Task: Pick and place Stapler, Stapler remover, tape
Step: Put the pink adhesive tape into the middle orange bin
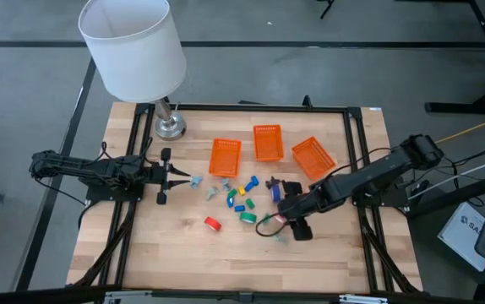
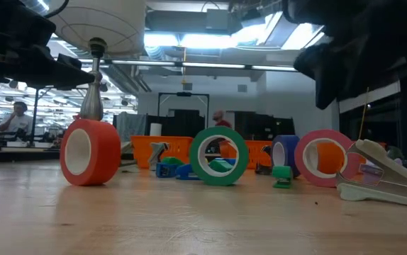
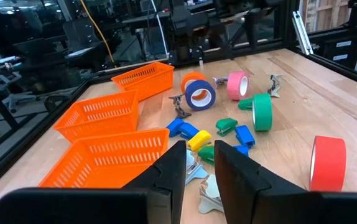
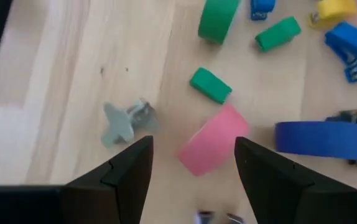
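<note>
Pink tape [image 4: 214, 148] stands on edge on the table [image 1: 175, 253], directly ahead of the right end effector [image 4: 194, 162], whose fingers are spread wide to either side of the roll and hold nothing. A clean pick likely means lowering squarely so both fingers straddle the ring, clear of the green piece [image 4: 210, 84] and blue tape [image 4: 320, 138] just beside it, and closing across its width so it cannot roll. Left end effector [image 3: 198, 165] hovers over a grey remover [image 3: 208, 198] near the baskets [image 3: 112, 163], fingers narrowly parted, apparently empty.
</note>
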Action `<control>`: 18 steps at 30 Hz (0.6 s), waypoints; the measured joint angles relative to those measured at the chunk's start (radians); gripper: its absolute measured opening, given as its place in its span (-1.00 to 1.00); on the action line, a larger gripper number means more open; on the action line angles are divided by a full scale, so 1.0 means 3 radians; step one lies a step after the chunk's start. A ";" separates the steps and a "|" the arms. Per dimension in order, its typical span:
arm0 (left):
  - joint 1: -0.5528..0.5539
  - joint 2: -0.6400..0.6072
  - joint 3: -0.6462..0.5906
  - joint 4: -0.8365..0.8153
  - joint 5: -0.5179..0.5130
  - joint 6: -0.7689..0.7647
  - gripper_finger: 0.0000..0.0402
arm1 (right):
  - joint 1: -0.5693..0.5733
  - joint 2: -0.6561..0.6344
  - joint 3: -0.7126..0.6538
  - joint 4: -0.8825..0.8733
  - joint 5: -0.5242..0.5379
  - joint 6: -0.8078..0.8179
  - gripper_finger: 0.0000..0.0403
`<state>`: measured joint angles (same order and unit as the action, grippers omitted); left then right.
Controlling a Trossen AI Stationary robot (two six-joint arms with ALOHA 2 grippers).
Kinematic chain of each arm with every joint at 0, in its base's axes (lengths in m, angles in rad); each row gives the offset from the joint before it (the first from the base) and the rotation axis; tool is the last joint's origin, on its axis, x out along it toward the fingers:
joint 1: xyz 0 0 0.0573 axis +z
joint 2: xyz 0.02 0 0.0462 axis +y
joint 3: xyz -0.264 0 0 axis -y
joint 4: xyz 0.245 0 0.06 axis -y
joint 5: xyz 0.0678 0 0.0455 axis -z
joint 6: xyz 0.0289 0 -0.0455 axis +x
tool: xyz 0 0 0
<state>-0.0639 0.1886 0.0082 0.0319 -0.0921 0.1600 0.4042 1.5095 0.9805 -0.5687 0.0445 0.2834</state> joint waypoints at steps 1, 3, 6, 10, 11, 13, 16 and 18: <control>0.0000 0.0000 0.0000 0.0001 0.0000 0.0000 -0.61 | -0.0001 0.0045 0.0021 0.0000 0.0029 0.0153 0.14; 0.0001 0.0000 0.0000 -0.0001 0.0000 0.0000 -0.62 | -0.0001 0.0119 0.0043 -0.0001 0.0093 0.0421 0.14; 0.0000 0.0000 0.0000 0.0000 0.0000 0.0000 -0.61 | -0.0003 0.0208 0.0050 -0.0008 0.0155 0.0746 0.14; 0.0000 0.0000 0.0000 0.0001 0.0000 0.0001 -0.61 | -0.0001 0.0283 0.0050 -0.0026 0.0162 0.1087 0.14; 0.0001 0.0000 0.0000 0.0000 0.0000 0.0000 -0.61 | -0.0002 0.0299 0.0050 -0.0027 0.0163 0.1130 0.14; 0.0001 0.0000 0.0001 0.0001 0.0000 0.0000 -0.62 | -0.0003 0.0332 0.0050 -0.0055 0.0174 0.1180 0.14; 0.0000 0.0000 0.0000 0.0001 0.0000 0.0000 -0.61 | -0.0003 0.0395 0.0050 -0.0061 0.0225 0.1320 0.14; 0.0000 0.0000 0.0001 0.0000 0.0000 0.0000 -0.61 | -0.0003 0.0450 0.0050 -0.0055 0.0226 0.1400 0.14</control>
<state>-0.0639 0.1886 0.0086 0.0319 -0.0921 0.1600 0.4034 1.6444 0.9955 -0.5853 0.1123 0.7034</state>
